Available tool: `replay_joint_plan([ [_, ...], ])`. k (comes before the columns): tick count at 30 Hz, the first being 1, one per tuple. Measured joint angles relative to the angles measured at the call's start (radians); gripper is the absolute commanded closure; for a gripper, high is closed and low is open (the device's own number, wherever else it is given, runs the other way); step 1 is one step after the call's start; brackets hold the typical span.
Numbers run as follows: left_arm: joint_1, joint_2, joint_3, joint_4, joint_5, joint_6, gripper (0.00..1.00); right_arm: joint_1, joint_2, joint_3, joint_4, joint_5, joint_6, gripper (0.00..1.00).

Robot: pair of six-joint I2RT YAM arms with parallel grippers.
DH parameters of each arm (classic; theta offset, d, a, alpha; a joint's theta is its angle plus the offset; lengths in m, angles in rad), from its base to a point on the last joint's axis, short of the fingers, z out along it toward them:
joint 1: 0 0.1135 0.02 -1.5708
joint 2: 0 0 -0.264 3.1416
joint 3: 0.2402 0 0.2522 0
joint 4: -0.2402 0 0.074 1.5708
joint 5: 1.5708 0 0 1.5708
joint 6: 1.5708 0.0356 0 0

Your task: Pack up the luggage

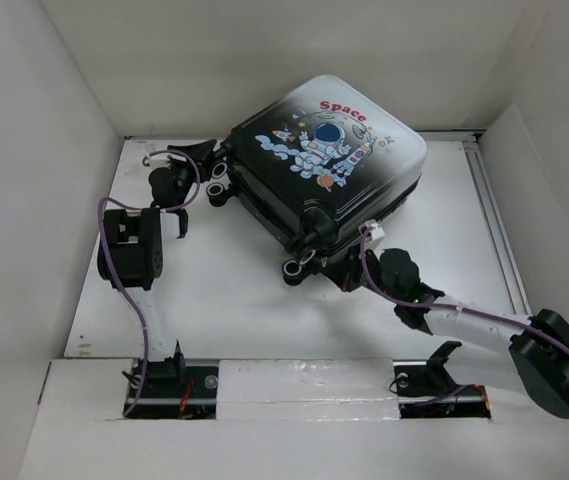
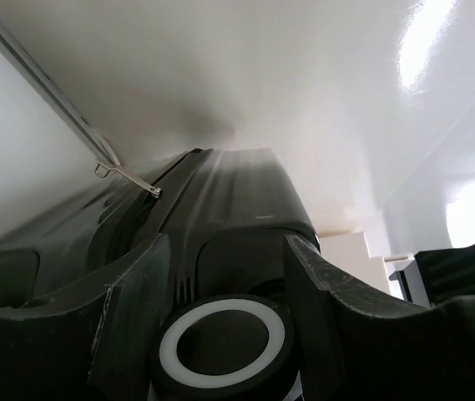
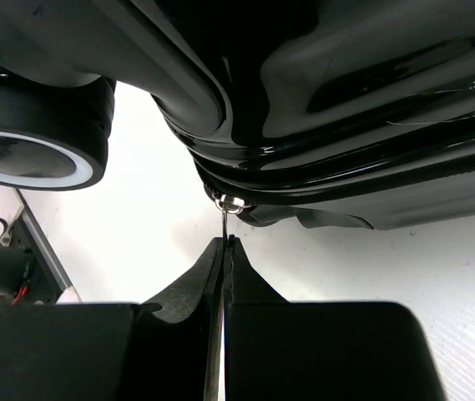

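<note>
The luggage (image 1: 324, 170) lies closed on the white table, astronaut print and red "Space" word facing up. My left gripper (image 1: 207, 168) is at its back left corner. In the left wrist view the gripper (image 2: 229, 251) has its fingers (image 2: 137, 309) tight against either side of a black wheel with a white ring (image 2: 220, 342). My right gripper (image 1: 367, 240) is at the near edge of the luggage. In the right wrist view the gripper (image 3: 224, 244) is shut on the thin metal zipper pull (image 3: 224, 219) hanging from the shell seam (image 3: 320, 180).
White walls enclose the table on three sides. A metal rail (image 1: 494, 230) runs along the right side. A raised white ledge (image 1: 294, 385) crosses the front by the arm bases. Another wheel (image 3: 28, 142) sits left of my right gripper. A second zipper pull (image 2: 128, 177) shows on the shell.
</note>
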Motion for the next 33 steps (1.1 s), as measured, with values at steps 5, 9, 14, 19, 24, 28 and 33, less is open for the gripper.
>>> replay_joint_plan([
  [5, -0.003, 0.01, 0.002, 0.016, 0.001, -0.008, 1.0, -0.002, 0.0, 0.002, 0.0, -0.003, 0.0, 1.0],
  [9, -0.006, -0.002, -0.026, 0.037, -0.017, 0.004, 1.0, -0.048, 0.0, 0.022, -0.023, -0.07, 0.0, 1.0],
  [14, -0.01, -0.114, -0.186, 0.069, -0.076, 0.027, 1.0, -0.183, -0.012, 0.079, -0.177, -0.248, -0.031, 1.0],
  [19, -0.024, -0.253, -0.397, 0.132, -0.145, 0.027, 1.0, -0.349, -0.013, 0.182, -0.402, -0.37, -0.084, 1.0],
  [24, -0.098, -0.373, -0.58, 0.202, -0.245, 0.019, 1.0, -0.389, -0.052, 0.152, -0.378, -0.261, -0.088, 1.0],
  [28, -0.171, -0.474, -0.671, 0.203, -0.333, 0.038, 1.0, -0.21, -0.166, 0.002, -0.227, -0.013, -0.014, 1.0],
  [33, -0.287, -0.603, -0.704, 0.12, -0.467, 0.128, 1.0, 0.095, -0.185, -0.051, -0.153, 0.386, -0.01, 1.0],
])
